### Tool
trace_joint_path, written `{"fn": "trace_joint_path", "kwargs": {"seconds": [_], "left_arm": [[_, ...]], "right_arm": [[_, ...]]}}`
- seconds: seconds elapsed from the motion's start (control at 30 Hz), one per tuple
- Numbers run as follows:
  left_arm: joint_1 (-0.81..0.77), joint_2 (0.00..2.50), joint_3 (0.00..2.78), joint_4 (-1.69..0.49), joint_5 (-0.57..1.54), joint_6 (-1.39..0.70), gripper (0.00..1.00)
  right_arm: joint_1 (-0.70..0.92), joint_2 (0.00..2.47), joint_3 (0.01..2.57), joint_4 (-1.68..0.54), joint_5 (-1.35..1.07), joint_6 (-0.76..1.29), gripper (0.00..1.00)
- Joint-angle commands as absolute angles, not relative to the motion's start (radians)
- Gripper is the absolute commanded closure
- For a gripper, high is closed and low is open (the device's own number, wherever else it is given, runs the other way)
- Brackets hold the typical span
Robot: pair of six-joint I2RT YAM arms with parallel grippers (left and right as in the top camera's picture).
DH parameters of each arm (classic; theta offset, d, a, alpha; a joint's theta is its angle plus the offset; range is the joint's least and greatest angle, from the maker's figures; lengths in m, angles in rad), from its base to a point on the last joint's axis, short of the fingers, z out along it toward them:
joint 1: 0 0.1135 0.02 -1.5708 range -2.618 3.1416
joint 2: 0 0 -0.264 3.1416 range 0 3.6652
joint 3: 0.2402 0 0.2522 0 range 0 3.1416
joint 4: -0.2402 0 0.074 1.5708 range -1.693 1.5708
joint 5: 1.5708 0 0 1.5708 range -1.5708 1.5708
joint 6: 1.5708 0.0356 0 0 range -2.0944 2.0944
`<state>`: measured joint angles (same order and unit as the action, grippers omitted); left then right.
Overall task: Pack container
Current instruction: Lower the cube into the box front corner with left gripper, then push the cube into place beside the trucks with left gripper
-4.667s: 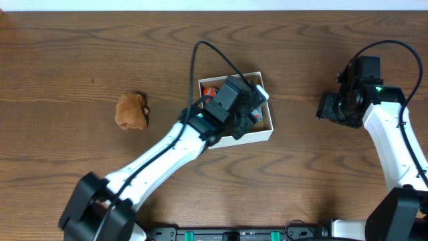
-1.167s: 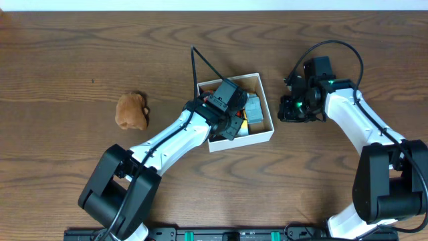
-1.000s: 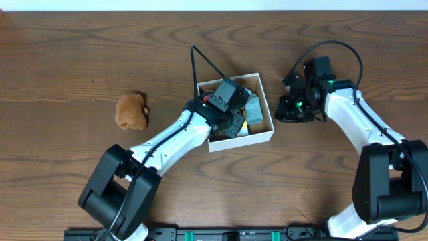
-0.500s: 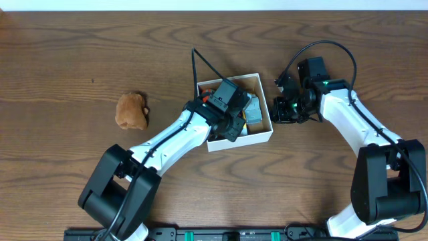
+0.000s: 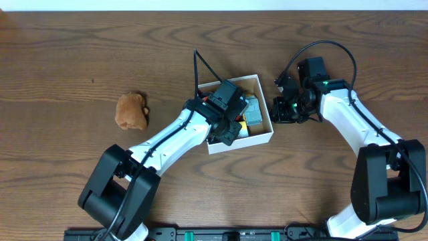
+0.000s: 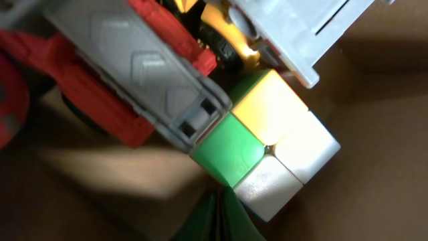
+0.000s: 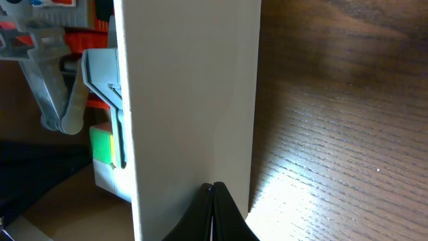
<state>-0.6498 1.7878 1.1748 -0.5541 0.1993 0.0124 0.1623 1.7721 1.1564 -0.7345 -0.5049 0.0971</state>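
Two white-and-black robot arms reach away from the near edge of a dark wooden table (image 5: pixel 67 53).

The left arm stretches diagonally to the middle of the table. The left gripper (image 6: pixel 215 213) points down inside the container (image 5: pixel 251 138), a small, shallow square box, white outside and brown inside. Its fingers are pressed together into a single wedge with nothing between them. The tip is right at the edge of a cube (image 6: pixel 267 140) with green, yellow and white faces, which lies on the brown floor of the box.

Just beyond the cube, a red and grey toy (image 6: pixel 134 73) and a yellow toy vehicle (image 6: pixel 221 27) are crowded together in the box. A pale grey part overlaps the vehicle.

The right arm bends in from the right. The right gripper (image 7: pixel 214 211) sits just outside the container's right wall, low to the tabletop. Its fingers are clenched, with only a thin seam between them, and they grasp nothing. The tip is beside the white wall, but contact cannot be told.

Well apart, on the left, a brown plush toy (image 5: pixel 132 111) lies alone on the wood.
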Motion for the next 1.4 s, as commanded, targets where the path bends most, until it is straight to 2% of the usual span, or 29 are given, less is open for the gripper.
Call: {"fn": "trace_joint_path", "kwargs": {"seconds": [0.0,0.37,0.97,1.3,1.37], "left_arm": [[-0.653,1.809,1.169,-0.535,0.218,0.033,0.94],[-0.674,1.811,1.169,-0.418,0.288,0.045,0.94],[-0.674,1.811,1.169,-0.387,0.386,0.117,0.94],[-0.659,1.795,1.169,-0.411,0.366,0.123,0.93],[-0.657,1.775,1.169,-0.427,0.366,0.123,0.83]], "right_arm": [[0.171,1.778,1.155,-0.727,-0.528,0.080,0.97],[0.171,1.778,1.155,-0.726,-0.529,0.080,0.97],[0.171,1.778,1.155,-0.725,-0.528,0.081,0.97],[0.171,1.778,1.155,-0.730,-0.528,0.080,0.97],[0.171,1.778,1.155,-0.729,-0.528,0.080,0.97]]}}
